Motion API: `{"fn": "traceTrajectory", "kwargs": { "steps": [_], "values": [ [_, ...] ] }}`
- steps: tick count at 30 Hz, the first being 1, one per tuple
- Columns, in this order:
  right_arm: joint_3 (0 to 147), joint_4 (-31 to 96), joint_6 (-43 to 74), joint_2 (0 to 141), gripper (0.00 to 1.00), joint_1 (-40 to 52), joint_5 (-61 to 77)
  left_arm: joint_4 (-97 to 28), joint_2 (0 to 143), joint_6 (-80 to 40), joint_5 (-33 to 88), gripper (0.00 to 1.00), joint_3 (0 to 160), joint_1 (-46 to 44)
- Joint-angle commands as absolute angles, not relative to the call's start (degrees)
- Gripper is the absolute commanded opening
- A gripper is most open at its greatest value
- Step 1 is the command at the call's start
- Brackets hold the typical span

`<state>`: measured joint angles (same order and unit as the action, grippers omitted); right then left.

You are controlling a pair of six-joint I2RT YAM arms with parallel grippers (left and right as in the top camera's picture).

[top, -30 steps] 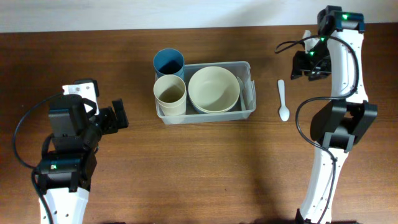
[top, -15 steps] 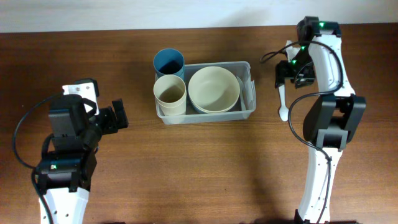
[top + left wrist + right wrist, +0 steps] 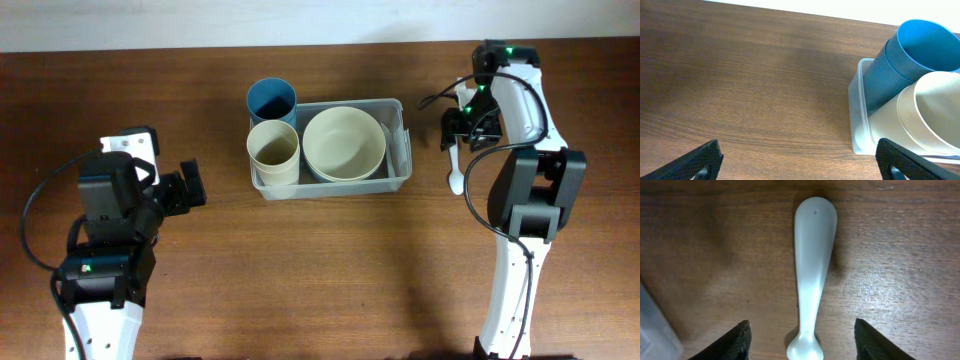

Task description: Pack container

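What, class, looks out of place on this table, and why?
The white spoon lies on the table, right of the container, while the bowl, tan cup and blue cup sit in it. The right arm's fingers stand open either side of the spoon, not touching it.

Clear rectangular container, upright, mid-table

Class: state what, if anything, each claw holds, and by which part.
Nothing is held. Left claw open; right claw open astride the spoon, not touching it.
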<state>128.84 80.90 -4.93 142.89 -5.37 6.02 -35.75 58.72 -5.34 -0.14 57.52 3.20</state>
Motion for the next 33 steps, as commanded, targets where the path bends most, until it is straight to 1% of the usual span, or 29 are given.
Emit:
{"fn": "traceTrajectory", "kwargs": {
  "steps": [1, 5, 29, 33],
  "values": [
    [127.92, 79.92, -4.80, 142.89, 0.61, -5.21, 5.39, -35.62, 58.81, -4.21, 0.69, 1.00, 57.17, 3.53],
    [127.85, 79.13, -2.66, 142.89, 0.61, -5.19, 3.79, -35.62, 58.81, -4.21, 0.67, 1.00, 57.14, 3.53],
    [126.89, 78.15, -2.46, 142.89, 0.60, -4.89, 3.68, -35.62, 58.81, -4.21, 0.69, 1.00, 57.17, 3.53],
    [126.89, 78.13, -0.54, 142.89, 0.60, -3.79, -0.51, -35.62, 58.81, -4.21, 0.67, 1.00, 57.17, 3.53]
  ]
}}
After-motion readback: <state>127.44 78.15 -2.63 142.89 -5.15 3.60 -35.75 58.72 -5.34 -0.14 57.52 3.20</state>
